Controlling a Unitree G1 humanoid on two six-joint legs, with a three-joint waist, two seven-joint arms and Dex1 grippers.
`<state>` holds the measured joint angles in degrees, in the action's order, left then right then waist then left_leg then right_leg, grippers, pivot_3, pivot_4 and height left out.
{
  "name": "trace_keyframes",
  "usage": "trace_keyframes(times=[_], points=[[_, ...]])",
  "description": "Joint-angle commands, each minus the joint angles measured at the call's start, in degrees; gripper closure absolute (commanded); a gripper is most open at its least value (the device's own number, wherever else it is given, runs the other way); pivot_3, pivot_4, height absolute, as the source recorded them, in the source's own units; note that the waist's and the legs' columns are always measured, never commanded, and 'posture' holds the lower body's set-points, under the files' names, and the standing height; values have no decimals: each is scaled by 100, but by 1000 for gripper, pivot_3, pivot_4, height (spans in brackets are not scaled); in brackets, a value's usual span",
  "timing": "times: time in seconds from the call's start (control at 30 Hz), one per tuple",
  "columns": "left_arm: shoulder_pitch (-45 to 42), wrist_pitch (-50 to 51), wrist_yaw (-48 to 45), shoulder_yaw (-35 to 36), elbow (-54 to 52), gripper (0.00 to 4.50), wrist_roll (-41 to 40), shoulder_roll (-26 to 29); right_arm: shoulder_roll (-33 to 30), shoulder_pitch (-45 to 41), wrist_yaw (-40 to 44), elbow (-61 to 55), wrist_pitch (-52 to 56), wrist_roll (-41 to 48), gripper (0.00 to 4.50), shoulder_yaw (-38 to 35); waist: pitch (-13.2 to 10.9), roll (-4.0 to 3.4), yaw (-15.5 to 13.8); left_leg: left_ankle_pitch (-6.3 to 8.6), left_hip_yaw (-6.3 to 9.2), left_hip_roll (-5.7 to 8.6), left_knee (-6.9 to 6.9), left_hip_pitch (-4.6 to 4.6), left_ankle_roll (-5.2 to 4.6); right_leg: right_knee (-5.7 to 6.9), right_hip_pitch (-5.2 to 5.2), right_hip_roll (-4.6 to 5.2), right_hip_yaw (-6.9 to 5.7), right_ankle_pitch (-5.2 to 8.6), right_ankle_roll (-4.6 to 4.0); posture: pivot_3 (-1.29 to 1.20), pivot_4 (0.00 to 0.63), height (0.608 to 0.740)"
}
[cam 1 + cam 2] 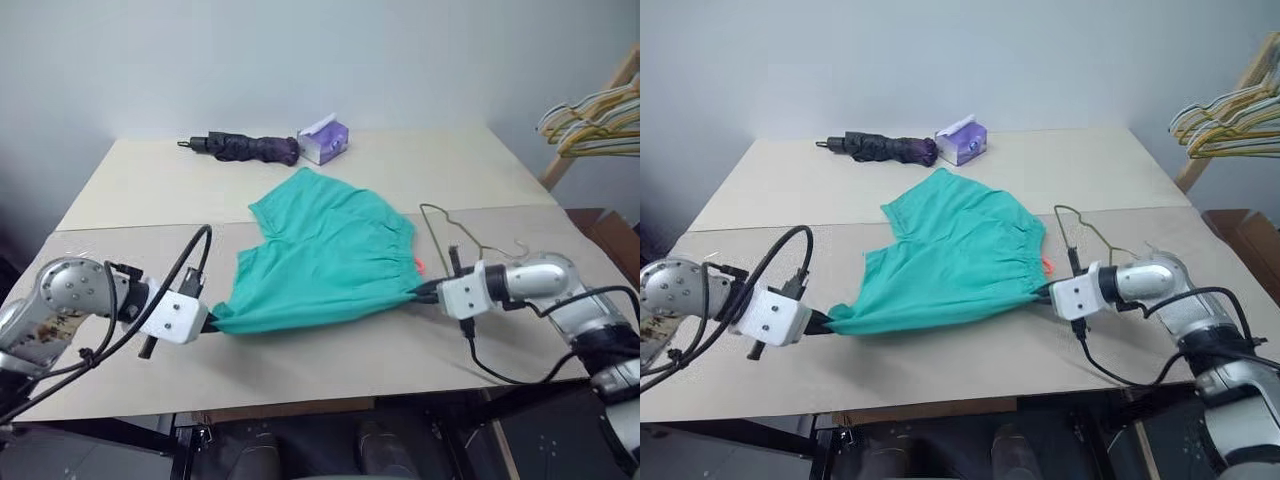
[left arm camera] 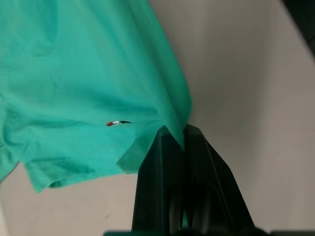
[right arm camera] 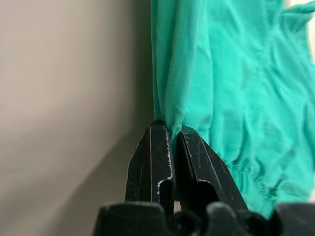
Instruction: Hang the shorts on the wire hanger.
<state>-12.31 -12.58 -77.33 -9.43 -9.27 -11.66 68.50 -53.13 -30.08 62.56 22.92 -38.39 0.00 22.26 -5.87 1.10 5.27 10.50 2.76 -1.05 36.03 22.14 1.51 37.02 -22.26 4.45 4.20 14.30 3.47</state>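
Status check, shorts-on-hanger run. I have the shorts (image 1: pixel 325 255) partly lifted near the middle of the tabletop (image 1: pixel 440 170), toward the front edge, waistband side nearer the right edge; small orange-red tag (image 1: pixel 421 265) visible at the waistband's right end.

Left tool (image 2: pixel 173 142): clenched on a corner of the teal cloth at the shorts' front-left end; the left wrist view shows fabric pinched between the black fingers (image 2: pixel 152 167), no gap. Right tool (image 3: pixel 172 135): also clenched, gripping a fold of cloth at the waistband's right end; the right wrist view shows the fold entering between its fingers (image 3: pixel 199 162). So the garment is held at two opposite ends, low over the tabletop, most of the cloth resting on the surface.

The wire hanger (image 1: pixel 450 232) lies flat just beyond the right tool, near the right edge; apart from the shorts except perhaps at the waistband end, where I cannot tell whether cloth overlaps wire; nothing is threaded through it or draped on it.

My reading: grasp stage done, hanging stage not begun. Left to do, as I judge it: bring waistband or a leg over the hanger's bar; both tools are occupied, so one will likely have to let go to handle the wire.

Also on the tabletop, at the far edge: folded dark umbrella (image 1: pixel 245 148), purple tissue pack (image 1: pixel 324 140); irrelevant.
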Motion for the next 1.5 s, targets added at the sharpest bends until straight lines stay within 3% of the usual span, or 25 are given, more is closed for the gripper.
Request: trace_keyframes(times=[0.03,0.27,0.57,0.7,1.0,1.07,1.23,1.5], points=[[260,59,-302,389,-276,4463,-312,247,-137,140,-184,-301,36,-124,4500,-408,1,0,3,0,-1,0,1,-2,0,1,1,0,1,0,-1,-54,62,740],[1543,98,-684,1107,-978,4463,-812,586,44,424,-780,-476,-265,-418,4500,-657,-1,5,50,0,-18,-7,-1,-18,0,4,3,-3,16,18,-42,-67,65,740],[2343,339,-367,1560,-1560,4463,-678,369,-193,1139,-629,-1296,59,-54,4500,-861,-8,17,-24,4,-24,-5,5,-18,-7,2,7,-1,17,27,-49,-56,70,740],[2103,269,-308,1551,-1372,3489,-824,121,-597,1529,-94,-1881,671,558,3183,-993,-10,18,-58,5,-26,-6,4,-19,-7,2,6,-2,17,27,-50,-54,73,740],[1372,1230,-903,2173,-941,587,-2256,130,-1007,2063,152,-2497,2101,1440,52,-1901,-11,23,-146,6,-33,-12,9,-18,-7,1,3,-4,15,28,-50,-33,64,740],[891,1798,-643,2205,-832,26,-2629,17,-941,2059,-106,-2577,2736,1548,0,-2153,-12,24,-164,6,-33,-10,10,-17,-7,0,3,-2,15,28,-49,-37,64,740],[-14,2719,142,2011,-757,26,-2989,-589,-674,1887,-889,-2644,3965,1252,0,-2417,-12,25,-155,7,-32,-11,11,-13,-7,-2,2,-4,13,8,-11,-63,59,740],[-880,3550,1025,1751,-1002,26,-3259,-1603,8,1139,-2325,-2501,7029,451,0,-2097,0,31,-101,7,-29,-7,19,1,-7,-2,-6,-6,15,-1,2,-98,22,740]])
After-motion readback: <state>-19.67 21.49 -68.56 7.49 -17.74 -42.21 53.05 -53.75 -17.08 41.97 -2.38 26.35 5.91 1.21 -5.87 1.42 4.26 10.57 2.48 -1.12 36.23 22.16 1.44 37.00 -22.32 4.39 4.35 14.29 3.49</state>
